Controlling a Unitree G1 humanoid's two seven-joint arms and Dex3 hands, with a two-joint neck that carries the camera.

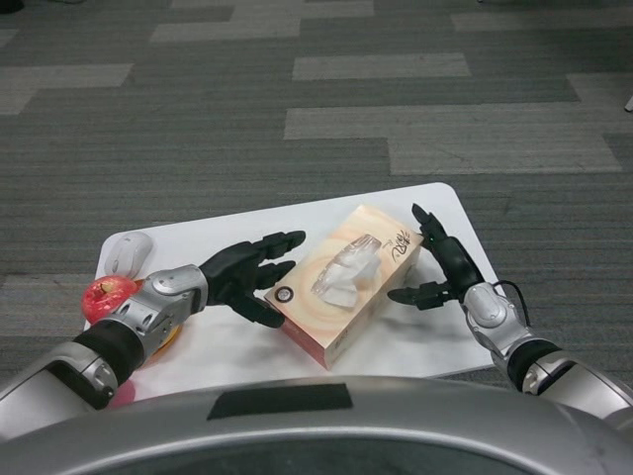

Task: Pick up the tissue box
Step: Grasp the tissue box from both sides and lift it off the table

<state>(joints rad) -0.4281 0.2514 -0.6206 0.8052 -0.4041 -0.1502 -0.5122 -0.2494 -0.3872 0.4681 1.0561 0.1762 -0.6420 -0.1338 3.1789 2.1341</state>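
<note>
Centrally, the tissue box lies flat on the white tabletop, between the left hand and the right hand. Both sets of fingers are spread apart, holding nothing — the left fingertips just beside the box's near-left edge, the right fingers just off its far-right side. A sound lift likely needs equal inward pressure on opposite long sides before rising. Dark script marks the lid's far corner — too small to read.

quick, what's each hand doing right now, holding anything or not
Left hand: open, fingers spread against the left side of the tissue box, no grip.
Right hand: open, beside the box's right side, holding nothing.
</note>
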